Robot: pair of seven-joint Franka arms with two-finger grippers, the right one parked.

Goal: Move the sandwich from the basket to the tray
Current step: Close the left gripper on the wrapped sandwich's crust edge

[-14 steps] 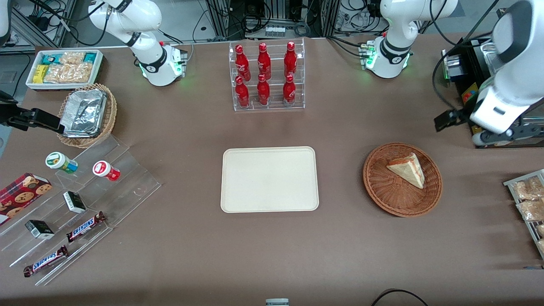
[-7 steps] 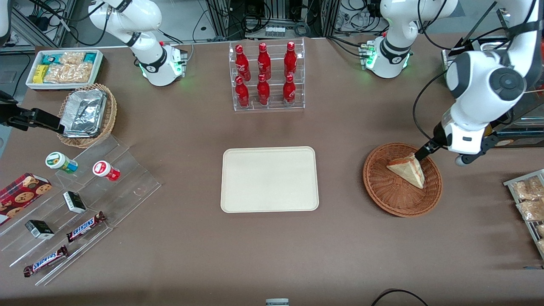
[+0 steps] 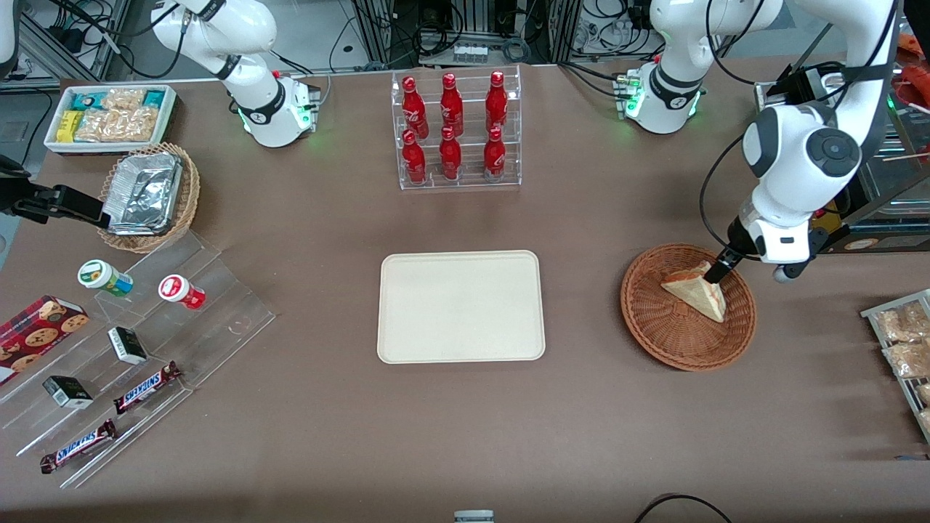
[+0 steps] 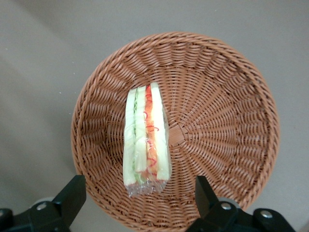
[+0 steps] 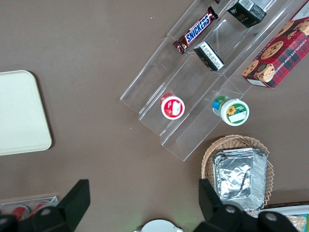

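The sandwich is a clear-wrapped wedge of pale bread lying in the round reddish-brown wicker basket, toward the working arm's end of the table. In the left wrist view the sandwich shows its red and green filling edge against the basket's weave. My gripper hangs well above the sandwich's end farthest from the front camera. It is open, and its black fingers stand wide apart well above the sandwich, touching nothing. The cream-white tray lies bare at mid-table.
A clear rack of red bottles stands farther from the front camera than the tray. A wire rack of bagged snacks sits at the working arm's table edge. Clear acrylic steps with sweets and a foil-lined basket lie toward the parked arm's end.
The left arm has swung in from the table's working end and come down over the basket. Its gripper now hovers above the sandwich. Sandwich and basket have not moved.
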